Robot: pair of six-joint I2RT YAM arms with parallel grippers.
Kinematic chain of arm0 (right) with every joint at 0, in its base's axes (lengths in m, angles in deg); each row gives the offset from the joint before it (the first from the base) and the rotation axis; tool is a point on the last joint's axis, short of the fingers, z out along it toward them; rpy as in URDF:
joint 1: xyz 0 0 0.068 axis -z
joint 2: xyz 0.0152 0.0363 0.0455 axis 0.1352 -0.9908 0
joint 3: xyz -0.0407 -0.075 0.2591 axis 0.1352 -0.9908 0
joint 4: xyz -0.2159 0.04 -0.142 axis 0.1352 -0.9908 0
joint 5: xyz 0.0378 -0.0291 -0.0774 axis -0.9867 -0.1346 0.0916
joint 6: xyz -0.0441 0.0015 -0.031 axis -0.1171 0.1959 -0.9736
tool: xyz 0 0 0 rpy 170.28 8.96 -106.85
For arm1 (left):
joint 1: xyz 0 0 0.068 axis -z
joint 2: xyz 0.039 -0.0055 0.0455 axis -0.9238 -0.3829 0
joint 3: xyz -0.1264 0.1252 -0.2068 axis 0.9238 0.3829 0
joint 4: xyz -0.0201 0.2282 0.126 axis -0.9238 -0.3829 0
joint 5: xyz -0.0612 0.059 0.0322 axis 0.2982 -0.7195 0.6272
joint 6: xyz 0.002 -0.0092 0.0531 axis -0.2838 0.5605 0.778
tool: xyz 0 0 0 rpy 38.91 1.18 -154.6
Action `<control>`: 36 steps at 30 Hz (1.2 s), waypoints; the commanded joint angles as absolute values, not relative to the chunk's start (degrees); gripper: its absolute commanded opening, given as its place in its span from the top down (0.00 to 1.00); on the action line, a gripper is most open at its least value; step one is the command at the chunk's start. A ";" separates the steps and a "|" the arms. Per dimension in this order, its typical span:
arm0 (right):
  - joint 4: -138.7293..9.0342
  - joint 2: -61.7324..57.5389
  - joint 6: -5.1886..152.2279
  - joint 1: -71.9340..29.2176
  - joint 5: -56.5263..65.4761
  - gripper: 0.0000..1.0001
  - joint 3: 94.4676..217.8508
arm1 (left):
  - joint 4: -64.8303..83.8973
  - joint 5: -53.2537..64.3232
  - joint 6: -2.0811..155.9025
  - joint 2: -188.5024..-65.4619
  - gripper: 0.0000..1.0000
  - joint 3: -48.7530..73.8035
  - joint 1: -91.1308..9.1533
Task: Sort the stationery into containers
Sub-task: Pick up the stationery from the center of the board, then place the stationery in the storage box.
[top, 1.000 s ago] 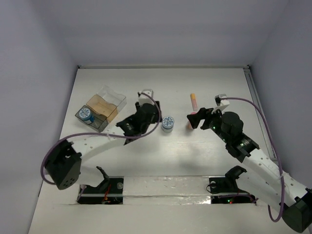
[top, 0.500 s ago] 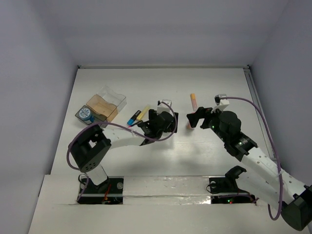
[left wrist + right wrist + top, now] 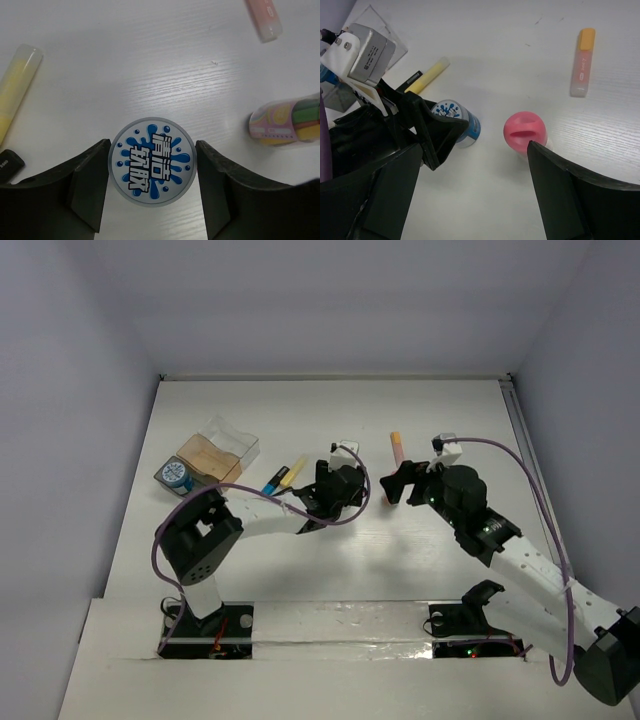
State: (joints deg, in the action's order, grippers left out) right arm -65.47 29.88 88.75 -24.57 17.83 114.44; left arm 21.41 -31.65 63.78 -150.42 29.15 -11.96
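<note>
A round blue-and-white tin [image 3: 152, 161] stands on the white table between the fingers of my left gripper [image 3: 152, 200]. The jaws are closed on both sides of the tin. In the top view the left gripper [image 3: 338, 490] covers the tin. My right gripper [image 3: 475, 200] is open and empty, and its right finger is beside a pink-capped clear jar of coloured pieces that stands upright. An orange-pink tube [image 3: 397, 447] lies beyond it. Yellow [image 3: 295, 470] and blue [image 3: 272, 483] highlighters lie left of the tin. The clear containers [image 3: 222, 445] stand at the far left.
A second blue-and-white tin [image 3: 177, 473] sits in the smaller greyish container. White walls enclose the table on three sides. The two grippers are close together at mid-table, with the left gripper's finger [image 3: 440, 132] showing in the right wrist view.
My left arm has swung right from beside the containers to the tin and now straddles it, uncovering the highlighters. My right gripper has shifted slightly left by the pink-capped jar.
</note>
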 commanded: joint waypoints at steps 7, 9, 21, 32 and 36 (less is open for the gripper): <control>-63.99 32.31 88.33 -25.01 17.39 0.09 115.42 | 15.26 -38.67 61.69 -137.11 0.75 33.45 -14.31; -64.08 32.84 88.41 -25.01 16.86 0.09 115.33 | 10.89 -41.38 60.90 -131.25 0.76 34.41 -14.84; -64.08 33.54 88.41 -25.01 16.86 0.09 115.68 | -5.57 -32.53 60.19 -105.54 0.77 37.41 -45.76; -66.19 33.98 88.33 -25.01 16.07 0.09 115.77 | -1.98 -32.07 54.13 -113.27 0.78 39.08 -61.25; -66.27 33.72 88.50 -25.01 15.11 0.09 115.95 | -0.84 -35.06 53.16 -113.98 0.78 40.66 -62.65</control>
